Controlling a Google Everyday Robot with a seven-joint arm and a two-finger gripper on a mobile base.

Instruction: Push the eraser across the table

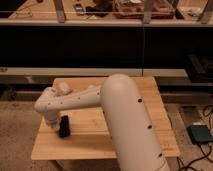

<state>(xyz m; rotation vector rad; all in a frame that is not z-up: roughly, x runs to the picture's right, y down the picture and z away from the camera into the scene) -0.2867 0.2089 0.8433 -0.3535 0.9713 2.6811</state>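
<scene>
The tool points down over the left part of the surface, at the end of 1 white arm. Whether the tool is spread or pressed together cannot be told. 1 eraser, a black block, lies on the surface just beside the tool, on its right side in the camera view; contact between the 2 cannot be confirmed. 1 pale rounded object sits farther back on the surface, behind the arm's wrist section and partly hidden by it. The arm crosses the surface middle and covers it down to the near edge. Right of the surface, 1 blue box rests on the floor beside dark cables.
</scene>
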